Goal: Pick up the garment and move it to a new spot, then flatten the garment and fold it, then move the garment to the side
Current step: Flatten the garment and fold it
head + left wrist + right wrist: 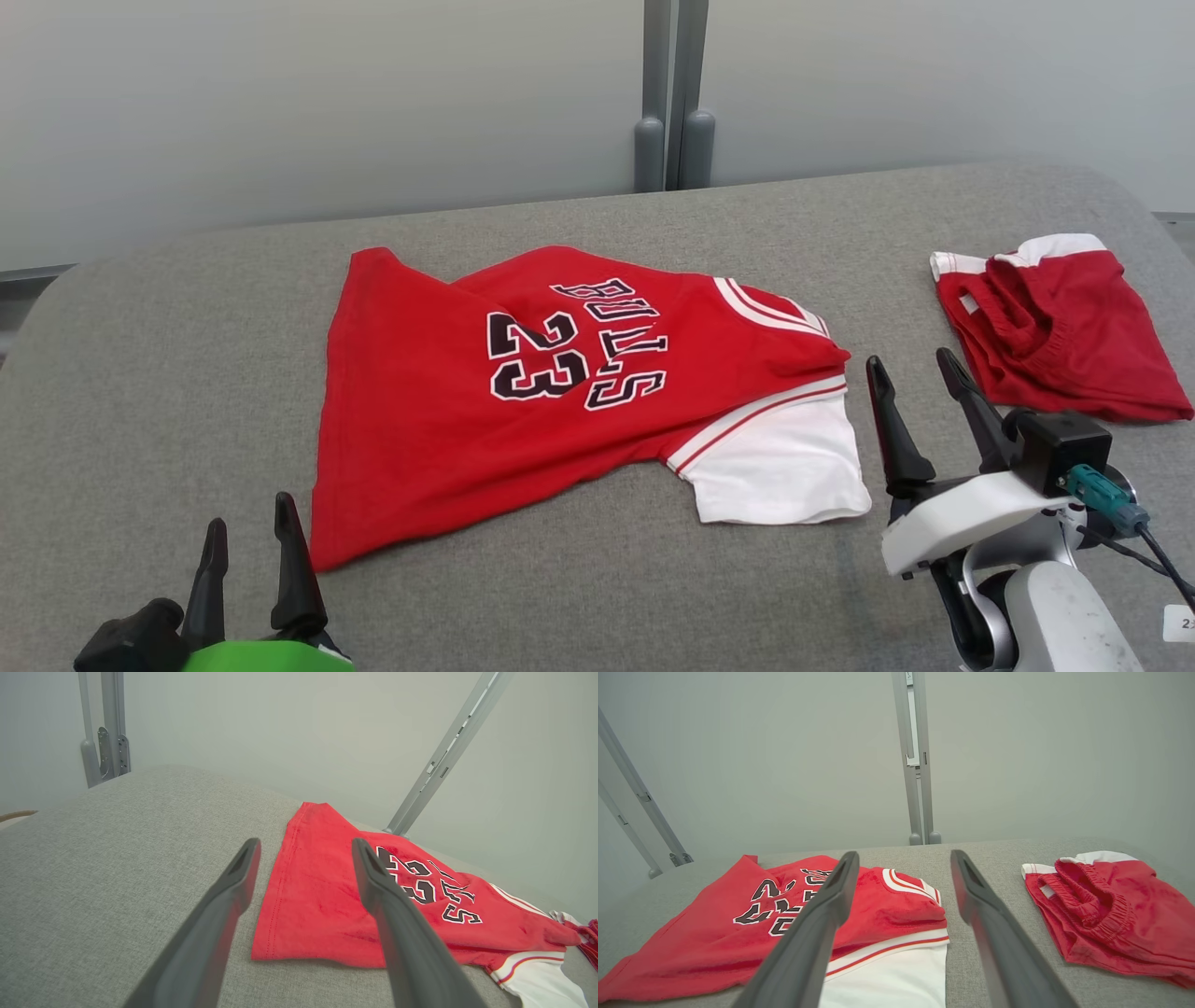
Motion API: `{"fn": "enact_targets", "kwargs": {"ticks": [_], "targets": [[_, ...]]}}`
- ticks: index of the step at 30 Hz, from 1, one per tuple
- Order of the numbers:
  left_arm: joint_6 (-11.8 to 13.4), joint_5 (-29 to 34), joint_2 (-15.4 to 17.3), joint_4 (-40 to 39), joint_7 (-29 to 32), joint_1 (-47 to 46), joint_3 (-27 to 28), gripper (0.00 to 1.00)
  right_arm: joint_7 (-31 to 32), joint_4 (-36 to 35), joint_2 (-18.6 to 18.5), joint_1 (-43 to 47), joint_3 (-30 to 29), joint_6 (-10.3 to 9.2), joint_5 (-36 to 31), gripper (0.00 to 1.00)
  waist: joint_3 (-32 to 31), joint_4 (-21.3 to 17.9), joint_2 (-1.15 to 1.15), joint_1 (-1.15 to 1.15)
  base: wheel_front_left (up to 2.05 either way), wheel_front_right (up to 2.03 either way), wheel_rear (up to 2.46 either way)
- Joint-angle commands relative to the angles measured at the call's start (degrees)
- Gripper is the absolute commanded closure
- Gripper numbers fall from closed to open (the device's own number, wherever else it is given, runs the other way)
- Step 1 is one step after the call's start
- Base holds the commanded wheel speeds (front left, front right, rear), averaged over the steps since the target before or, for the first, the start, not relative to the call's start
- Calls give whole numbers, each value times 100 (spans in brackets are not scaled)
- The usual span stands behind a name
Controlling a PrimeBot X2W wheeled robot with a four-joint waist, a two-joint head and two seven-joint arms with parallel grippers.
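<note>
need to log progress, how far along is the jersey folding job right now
Done: nothing clearly; the red jersey lies rumpled, not flat, on the grey table. In hand: nothing; both jaws stand open and empty near it. Left: lifting, flattening, folding, moving it aside.

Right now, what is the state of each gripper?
Left gripper: open, holding nothing.
Right gripper: open, holding nothing.

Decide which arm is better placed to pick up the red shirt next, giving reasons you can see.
Left, probably. The left gripper, open, points at the near hem of the shirt, seen between its fingers. The right gripper, also open, points at bare table between shirt and shorts.
</note>
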Motion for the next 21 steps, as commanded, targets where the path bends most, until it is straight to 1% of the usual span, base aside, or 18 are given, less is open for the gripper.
{"fn": "enact_targets", "kwargs": {"ticks": [1, 14, 21], "targets": [[13, 46, 44, -26, 1, 74, -10, 0, 25, -27, -15, 46, 8, -4, 43, 0, -1, 6, 0, 0, 0, 0, 0], [16, 95, 135, 21, 31, 19, -87, 0, 46, 6, -15, -7, 36, -4, 27, 0, -4, 10, 0, 0, 0, 0, 0], [-20, 301, 338, 36, 142, -162, -226, 0, 55, 22, -15, -12, 23, -4, 32, 0, 3, 15, 0, 0, 0, 0, 0]]}}
